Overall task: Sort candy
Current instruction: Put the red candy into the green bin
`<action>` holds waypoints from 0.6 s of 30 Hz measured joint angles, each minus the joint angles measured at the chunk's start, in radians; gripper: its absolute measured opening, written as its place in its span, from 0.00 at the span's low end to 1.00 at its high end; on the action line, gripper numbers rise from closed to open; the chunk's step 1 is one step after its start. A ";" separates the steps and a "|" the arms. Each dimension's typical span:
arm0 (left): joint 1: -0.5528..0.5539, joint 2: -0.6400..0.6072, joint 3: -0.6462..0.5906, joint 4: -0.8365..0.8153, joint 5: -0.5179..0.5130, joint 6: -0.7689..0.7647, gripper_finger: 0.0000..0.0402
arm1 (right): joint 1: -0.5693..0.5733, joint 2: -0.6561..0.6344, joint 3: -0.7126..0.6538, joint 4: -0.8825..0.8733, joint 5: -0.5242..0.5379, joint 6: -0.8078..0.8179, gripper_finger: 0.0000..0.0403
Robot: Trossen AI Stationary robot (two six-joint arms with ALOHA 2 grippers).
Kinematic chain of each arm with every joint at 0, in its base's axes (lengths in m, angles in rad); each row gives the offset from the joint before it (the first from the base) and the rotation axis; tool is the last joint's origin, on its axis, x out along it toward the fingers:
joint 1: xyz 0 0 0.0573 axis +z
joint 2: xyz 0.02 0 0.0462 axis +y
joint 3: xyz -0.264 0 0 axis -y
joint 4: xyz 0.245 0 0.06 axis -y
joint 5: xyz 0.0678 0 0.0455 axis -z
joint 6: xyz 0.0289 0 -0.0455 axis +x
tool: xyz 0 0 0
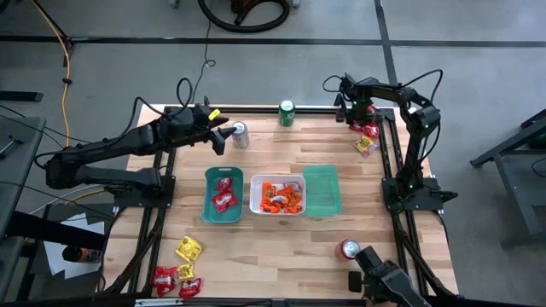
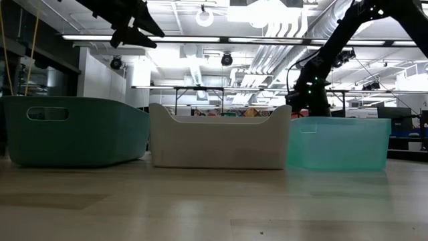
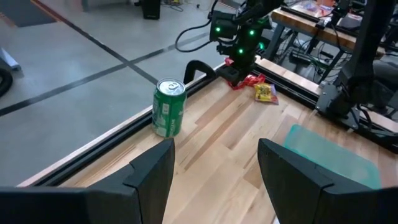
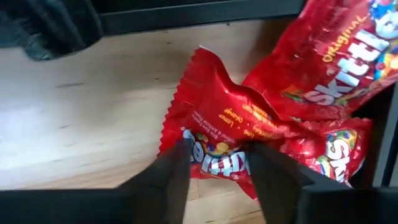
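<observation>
Red candy packets (image 1: 368, 130) and a yellow one (image 1: 364, 147) lie at the table's far right corner. My right gripper (image 1: 362, 119) is down on one red packet (image 4: 217, 134), its fingers closing in on it. More yellow (image 1: 188, 249) and red (image 1: 164, 277) packets lie at the near left. The dark teal tray (image 1: 210, 205) holds red packets, the white tray (image 1: 254, 198) holds orange ones, and the light green tray (image 1: 322, 189) shows none. My left gripper (image 3: 214, 168) hangs open above the far left of the table, beside the silver can (image 1: 240, 134). My right gripper is closing on a red candy packet across its printed middle (image 4: 217, 158), which lies between the two fingers. The fingers come from above, pointing down. The packet lies on the table, overlapping a second red packet (image 4: 323, 68).
A green can (image 1: 287, 113) stands at the far edge, also seen in the left wrist view (image 3: 168, 107). A red can (image 1: 350, 249) stands near the near right corner. Black frame rails border the table. Bare wood lies in front of the trays.
</observation>
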 joint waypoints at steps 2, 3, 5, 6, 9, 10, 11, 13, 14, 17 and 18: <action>0.000 -0.015 0.000 0.006 0.000 0.021 0.54 | 0.010 -0.008 -0.002 -0.016 0.010 -0.028 0.22; 0.000 -0.026 0.000 0.017 0.000 0.036 0.54 | 0.017 -0.016 -0.002 -0.022 0.020 -0.043 0.15; 0.000 -0.052 0.000 0.026 0.000 0.057 0.54 | 0.033 -0.043 -0.004 -0.030 0.021 -0.072 0.04; 0.000 -0.067 0.000 0.031 0.000 0.067 0.54 | 0.041 -0.060 -0.004 -0.027 0.021 -0.085 0.03; 0.000 -0.114 0.000 0.042 0.000 0.097 0.54 | 0.070 -0.135 -0.004 -0.035 0.015 -0.087 0.05; 0.000 -0.128 0.000 0.042 0.000 0.105 0.54 | 0.083 -0.167 -0.004 -0.041 0.015 -0.086 0.04; 0.000 -0.139 0.000 0.042 0.000 0.113 0.54 | 0.098 -0.202 -0.004 -0.042 0.014 -0.086 0.03; 0.000 -0.155 0.000 0.041 0.000 0.116 0.54 | 0.132 -0.278 -0.004 -0.034 0.004 -0.100 0.01; 0.000 -0.160 0.000 0.041 0.000 0.117 0.54 | 0.153 -0.319 -0.004 -0.023 -0.014 -0.118 0.02; 0.000 -0.163 0.000 0.035 0.005 0.121 0.54 | 0.225 -0.436 -0.003 0.027 -0.112 -0.179 0.02; 0.000 -0.162 0.000 0.030 0.021 0.131 0.54 | 0.252 -0.474 -0.003 0.048 -0.148 -0.198 0.02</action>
